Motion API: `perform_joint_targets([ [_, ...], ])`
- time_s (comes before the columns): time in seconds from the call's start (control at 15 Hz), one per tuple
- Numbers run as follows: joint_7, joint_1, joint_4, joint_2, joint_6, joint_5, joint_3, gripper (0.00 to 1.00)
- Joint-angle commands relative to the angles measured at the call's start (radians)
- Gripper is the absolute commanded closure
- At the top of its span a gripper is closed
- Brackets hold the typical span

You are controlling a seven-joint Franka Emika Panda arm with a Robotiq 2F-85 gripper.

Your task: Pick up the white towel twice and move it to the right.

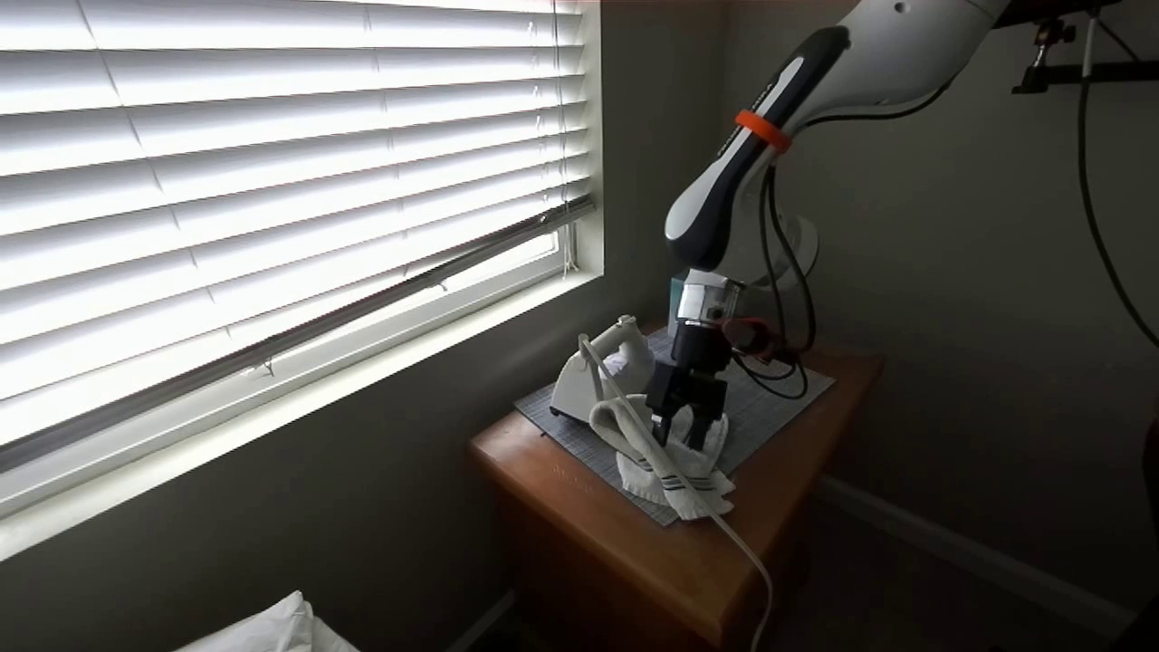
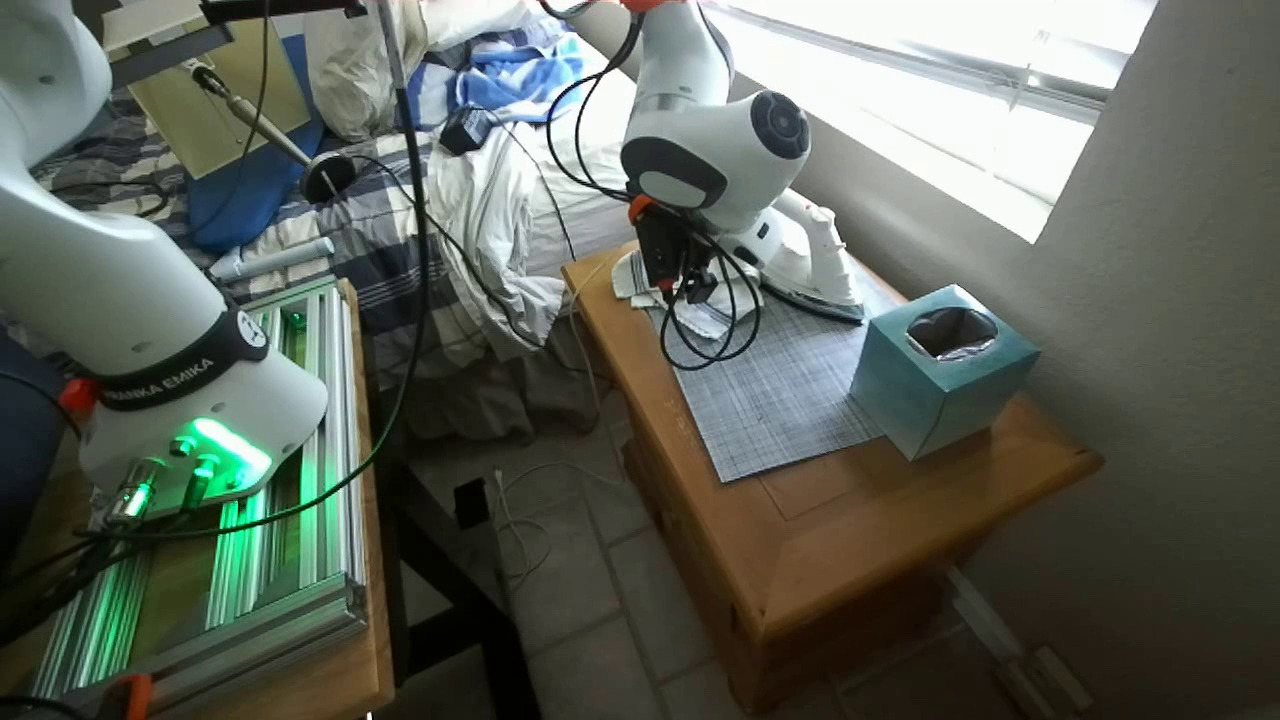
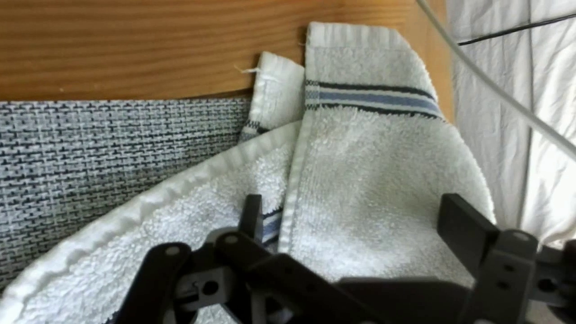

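Towel (image 3: 373, 166) is white, with blue stripes edged in black. Gripper (image 3: 355, 216) is black. Mat (image 3: 112, 139) shows a grey-and-black weave. Table (image 2: 880, 510) is orange-brown, grained wood. Iron (image 1: 571, 389) is white, dark along its bottom. Tissue box (image 2: 945, 405) is teal. Arm (image 1: 905, 54) is white and black, orange band (image 1: 763, 129). Bedspread (image 2: 365, 235) is plaid, navy and white. Blinds (image 1: 272, 163) are white. Cord (image 3: 532, 118) is off-white. Base light (image 2: 230, 443) glows green.

bright slatted blinds (image 1: 299, 163), grey wall (image 1: 380, 480), wooden nightstand (image 2: 850, 530), tiled floor (image 2: 575, 590)
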Motion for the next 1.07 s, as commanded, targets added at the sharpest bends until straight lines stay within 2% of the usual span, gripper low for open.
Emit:
perform_joint_targets([
  [0.0,-0.044,-0.038,0.039,0.031,-0.043,0.035,0.027,0.0],
  [0.4,-0.055,-0.042,0.07,0.059,-0.06,0.061,0.024,0.1],
  [0.8,-0.079,-0.047,0.093,0.08,-0.067,0.108,0.03,0.28],
  [0.87,-0.085,-0.048,0.094,0.078,-0.07,0.117,0.029,0.33],
  [1.0,-0.1,-0.052,0.095,0.074,-0.074,0.136,0.028,0.53],
])
